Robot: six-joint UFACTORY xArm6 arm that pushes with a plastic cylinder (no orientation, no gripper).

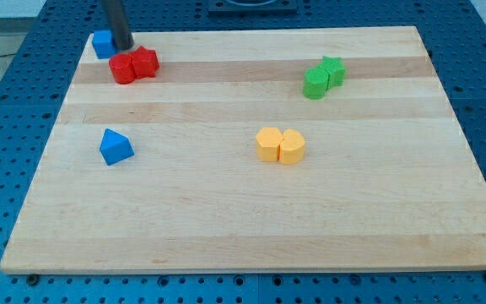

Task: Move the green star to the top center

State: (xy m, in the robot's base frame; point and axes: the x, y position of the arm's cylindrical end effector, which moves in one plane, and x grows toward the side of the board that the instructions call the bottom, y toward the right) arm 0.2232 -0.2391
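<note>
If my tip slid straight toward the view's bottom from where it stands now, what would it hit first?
Probably the round red block: my tip sits just above it, right of the blue block. Depth is uncertain.

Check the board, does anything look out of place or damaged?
Nothing damaged or spilled. Blocks sit in tidy pairs, except the blue triangle and the blue block at the board's top-left corner, with my tip beside it, far from the green star.

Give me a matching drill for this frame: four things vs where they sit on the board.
Things:
1. my tip
2. green star
3. blue triangle
4. yellow pair

Places:
A. centre, slightly right
B. top-left corner, between the blue cube and the red pair
C. left side, mid-height
D. upper right, touching the green cylinder

Pairs: 1-B, 2-D, 3-C, 4-A
</note>
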